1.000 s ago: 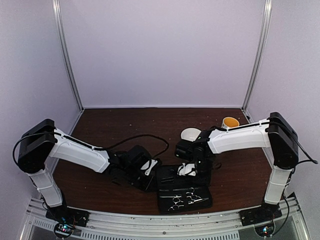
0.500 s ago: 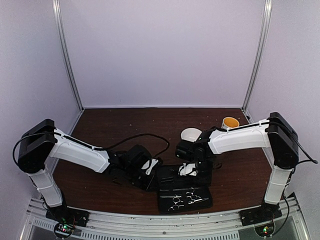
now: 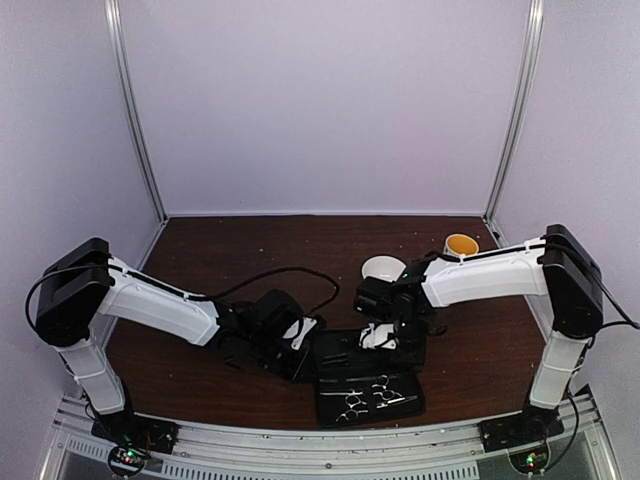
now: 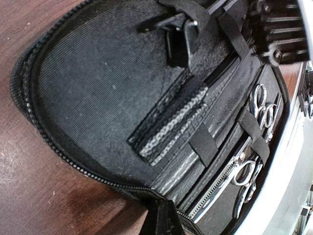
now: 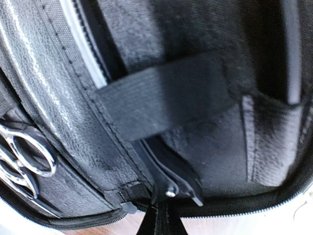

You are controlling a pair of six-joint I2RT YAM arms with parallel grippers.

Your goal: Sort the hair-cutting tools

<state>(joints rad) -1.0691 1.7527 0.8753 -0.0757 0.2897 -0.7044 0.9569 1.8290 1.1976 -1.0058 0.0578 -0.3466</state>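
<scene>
Just now right gripper goes from part-spread to pressed together over far half of case, apparently nipping black clip at its tips. Left gripper unchanged: closed, seemingly on case's left rim, steadying it. Both scissors lie strapped in near half. Likely meaning: clip pick-up under way. Hold not confirmed until lift. Second clip not made out.
</scene>
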